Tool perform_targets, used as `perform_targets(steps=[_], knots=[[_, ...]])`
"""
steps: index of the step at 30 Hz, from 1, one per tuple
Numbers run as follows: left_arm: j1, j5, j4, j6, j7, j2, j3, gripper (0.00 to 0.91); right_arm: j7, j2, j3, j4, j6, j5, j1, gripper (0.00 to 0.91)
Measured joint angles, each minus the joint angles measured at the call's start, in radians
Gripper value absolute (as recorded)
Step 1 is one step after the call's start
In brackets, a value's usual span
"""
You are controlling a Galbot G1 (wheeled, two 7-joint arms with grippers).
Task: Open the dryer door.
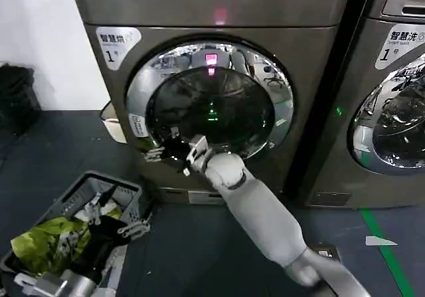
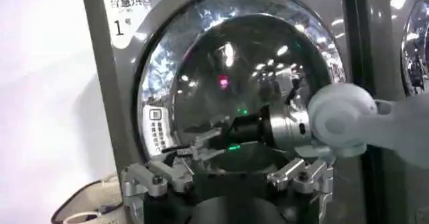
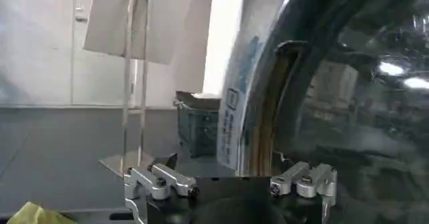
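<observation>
The dryer door [image 1: 211, 104] is a round porthole with a chrome ring around dark glass, set in the front of the grey machine marked "1". It lies flat against the front. My right arm reaches up from the lower right. Its gripper [image 1: 174, 152] is at the door's lower left rim, open, with the rim's edge [image 3: 265, 111] just ahead of its fingers [image 3: 164, 180]. The left wrist view shows that gripper [image 2: 194, 148] against the door [image 2: 241, 78]. My left gripper [image 1: 123, 227] hangs low at the left over a basket, open and empty [image 2: 228, 178].
A grey laundry basket [image 1: 126, 194] with yellow-green cloth [image 1: 46, 244] sits on the floor at the lower left. A second chrome-ringed machine [image 1: 392, 117] stands to the right. Green tape [image 1: 382, 244] marks the floor. A dark crate [image 3: 198, 128] and a board on a stand [image 3: 137, 78] stand further off.
</observation>
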Motion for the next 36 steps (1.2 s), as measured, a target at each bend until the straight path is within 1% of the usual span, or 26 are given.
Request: perform_targets(steps=[4, 9, 12, 16, 21, 26, 29, 31, 33, 36], knots=[[0.001, 0.001, 0.0, -0.001, 0.0, -0.001, 0.001, 0.907, -0.004, 0.005, 0.0, -0.019, 0.001, 0.003, 0.009, 0.907], [0.006, 0.001, -0.005, -0.002, 0.001, -0.001, 0.0, 0.907, -0.036, 0.007, -0.004, -0.022, 0.001, 0.043, 0.011, 0.907], [0.007, 0.002, -0.007, -0.003, 0.002, -0.003, -0.002, 0.907, -0.072, 0.0, -0.009, -0.027, 0.03, 0.027, 0.012, 0.907], [0.007, 0.001, -0.007, 0.0, 0.004, 0.0, -0.006, 0.907, -0.101, -0.005, -0.008, -0.021, 0.029, 0.053, 0.011, 0.907], [-0.002, -0.007, 0.005, 0.011, 0.008, 0.008, -0.026, 0.907, -0.172, -0.018, -0.007, 0.009, 0.023, 0.057, -0.012, 0.907], [-0.03, -0.031, 0.025, 0.077, 0.06, 0.023, -0.064, 0.907, -0.209, -0.043, -0.009, 0.053, 0.024, 0.05, -0.028, 0.907], [-0.046, -0.053, 0.038, 0.115, 0.067, 0.033, -0.089, 0.907, -0.229, -0.057, -0.011, 0.077, 0.021, 0.058, -0.035, 0.907], [-0.059, -0.049, 0.045, 0.125, 0.079, 0.038, -0.106, 0.907, -0.253, -0.066, -0.01, 0.09, 0.012, 0.073, -0.041, 0.907], [-0.073, -0.031, 0.049, 0.139, 0.075, 0.045, -0.125, 0.907, -0.276, -0.075, -0.003, 0.104, 0.002, 0.089, -0.048, 0.907], [-0.096, -0.028, 0.054, 0.189, 0.055, 0.057, -0.152, 0.907, -0.301, -0.087, 0.003, 0.124, 0.0, 0.1, -0.056, 0.907]])
